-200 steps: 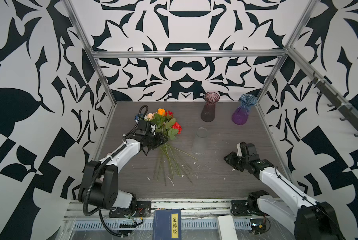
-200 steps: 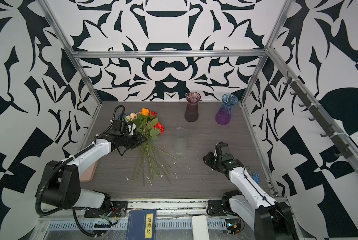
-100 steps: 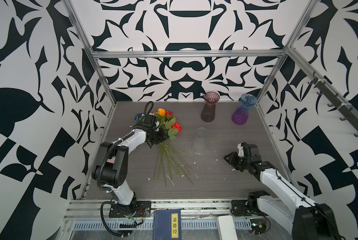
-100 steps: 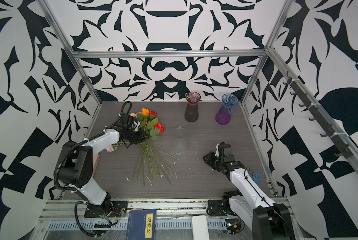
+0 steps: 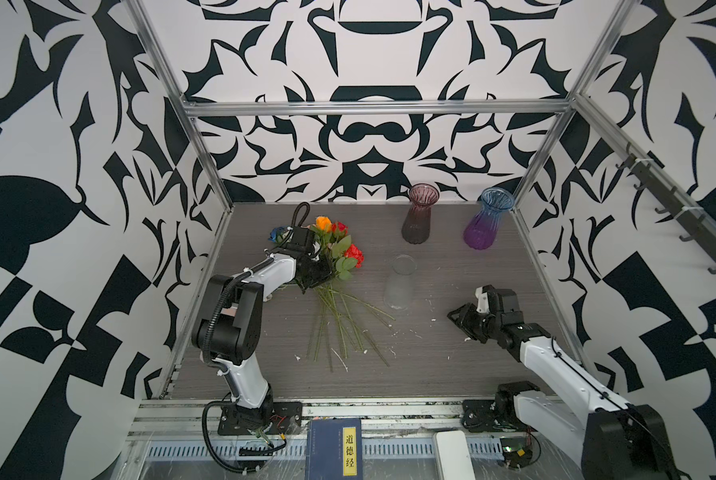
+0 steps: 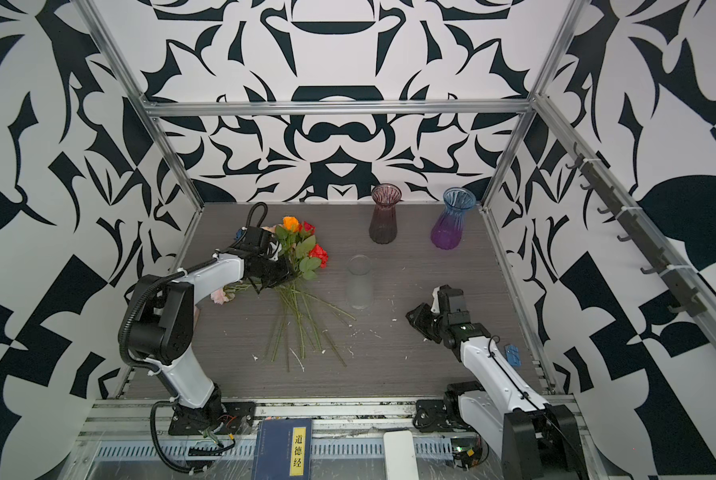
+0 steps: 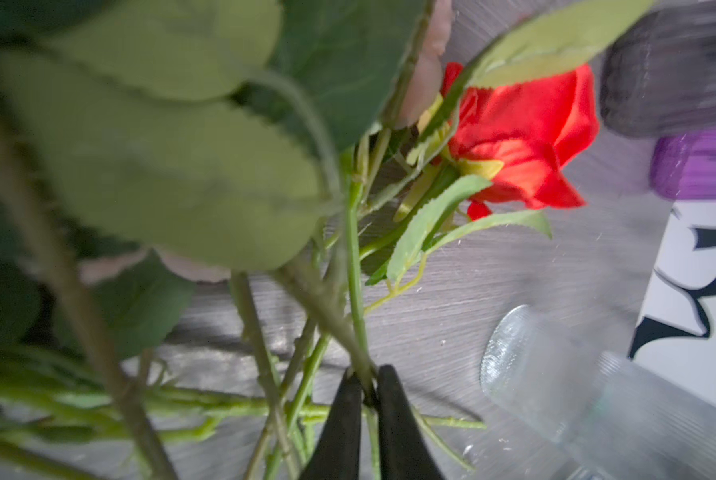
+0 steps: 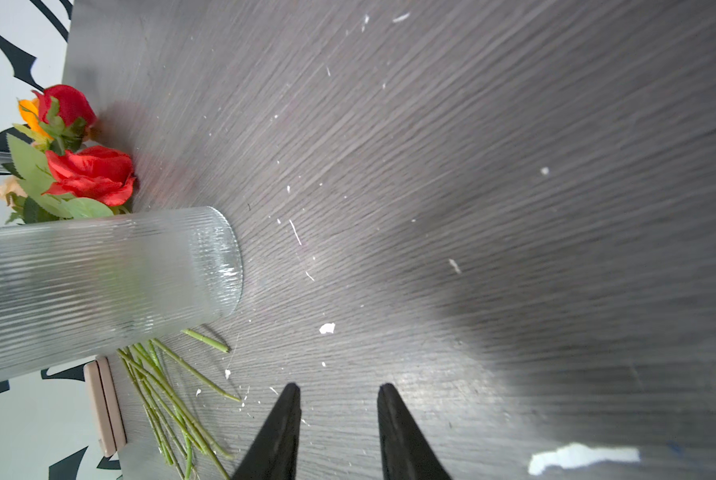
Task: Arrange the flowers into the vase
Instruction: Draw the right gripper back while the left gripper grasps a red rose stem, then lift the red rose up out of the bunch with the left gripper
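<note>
The flowers [image 5: 336,254] lie in a bunch on the dark table, blooms toward the back and stems [image 5: 339,324] fanned toward the front, as both top views show. My left gripper [image 5: 315,279] [image 7: 366,374] sits just below the leaves, shut on one green stem [image 7: 354,291]. A red rose [image 7: 522,133] lies beyond that stem. A clear ribbed glass vase [image 5: 400,282] [image 8: 98,282] stands empty to the right of the bunch. My right gripper [image 5: 461,318] [image 8: 337,388] hovers low over bare table right of this vase, open and empty.
A maroon vase [image 5: 418,214] and a blue-to-purple vase [image 5: 487,218] stand at the back right. A pink bloom [image 6: 221,296] lies beside the left arm. White flecks dot the table [image 8: 431,166]. A blue book [image 5: 334,449] rests on the front rail.
My left gripper has slid in under the leaves and closed on a stem, and the left arm's elbow has swung up. The right arm has barely moved.
</note>
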